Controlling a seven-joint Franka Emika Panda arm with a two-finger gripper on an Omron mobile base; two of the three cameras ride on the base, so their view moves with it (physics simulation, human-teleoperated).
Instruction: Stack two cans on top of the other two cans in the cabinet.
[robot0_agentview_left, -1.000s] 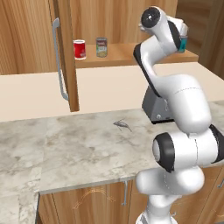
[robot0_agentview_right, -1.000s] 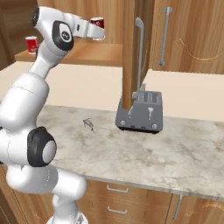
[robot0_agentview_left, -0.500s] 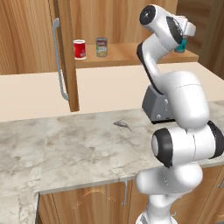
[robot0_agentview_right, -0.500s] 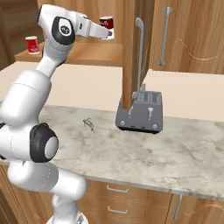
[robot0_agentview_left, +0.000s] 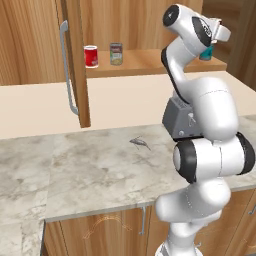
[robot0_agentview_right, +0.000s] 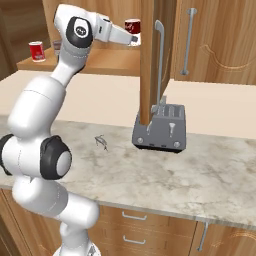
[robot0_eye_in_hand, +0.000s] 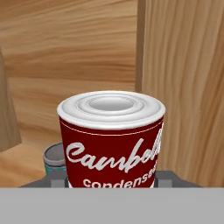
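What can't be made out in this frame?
- Teal can, hand view: mostly hidden behind the soup can, so their spacing is unclear.
- Pincer fingertips, hand view: cut off at the bottom.
- Grey can label, left base view: too small to read.

Glossy soup can (robot0_eye_in_hand: 112, 144) w/ metal lid; wood-grain cabinet (robot0_eye_in_hand: 183, 65).

A grey toaster (robot0_agentview_right: 161, 127) sits on the marble surface (robot0_agentview_left: 95, 175). Behind the toaster runs a plain cream ledge (robot0_agentview_right: 100, 100), with brown wood walls (robot0_agentview_left: 27, 45) above it. A small dark thing (robot0_agentview_left: 139, 144) lies on the surface beside the toaster. Under the surface are wooden drawers (robot0_agentview_right: 145, 230) with grey handles.
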